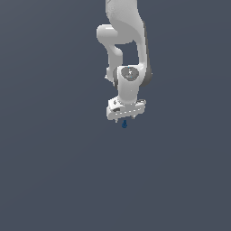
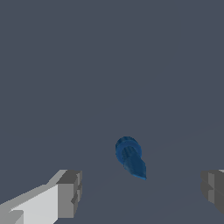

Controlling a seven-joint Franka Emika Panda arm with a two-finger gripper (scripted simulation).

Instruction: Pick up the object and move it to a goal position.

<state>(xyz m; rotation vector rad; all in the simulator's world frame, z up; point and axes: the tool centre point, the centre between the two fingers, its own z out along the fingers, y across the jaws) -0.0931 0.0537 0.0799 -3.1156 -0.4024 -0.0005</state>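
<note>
The white gripper (image 1: 125,120) hangs pointing down from the Panda arm (image 1: 128,40), its two fingers spread wide apart. The dark blue object (image 1: 124,124), a small rounded head tapering to a stub, sits just below the fingertips in the exterior view. In the wrist view the object (image 2: 129,156) lies in the gap between the grey finger pads (image 2: 70,194), touching neither.

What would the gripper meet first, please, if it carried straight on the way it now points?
Probably the blue object: it lies ahead between the open gripper fingers, slightly off-centre. Depth is unclear, so the fingertips may reach the floor beside it.
</note>
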